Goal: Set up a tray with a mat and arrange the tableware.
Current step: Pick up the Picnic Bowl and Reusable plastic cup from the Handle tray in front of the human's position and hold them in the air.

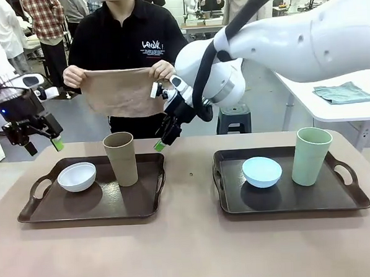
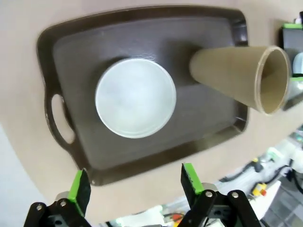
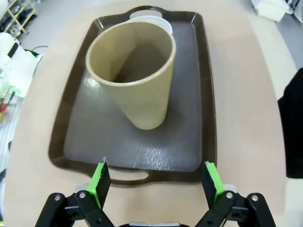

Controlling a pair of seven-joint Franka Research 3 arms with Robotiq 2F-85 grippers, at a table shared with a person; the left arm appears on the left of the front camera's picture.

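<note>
Left tray (image 1: pixel 89 208) and right tray (image 1: pixel 287 202): dark brown, glossy. Tabletop (image 1: pixel 191 250): plain beige. On the left tray, a white bowl (image 1: pixel 76 176) and a tan-brown cup (image 1: pixel 121 158). On the right tray, a light blue bowl (image 1: pixel 262 171) and a pale green cup (image 1: pixel 311 156). Mat (image 1: pixel 122 92): plain light brown. Left end effector (image 2: pixel 135 187) and right end effector (image 3: pixel 156 182): black with bright green pads. Right arm (image 1: pixel 304 42): white. Person's top (image 1: pixel 124 39): black with white lettering. Cloth (image 1: pixel 344 93): grey-teal.
</note>
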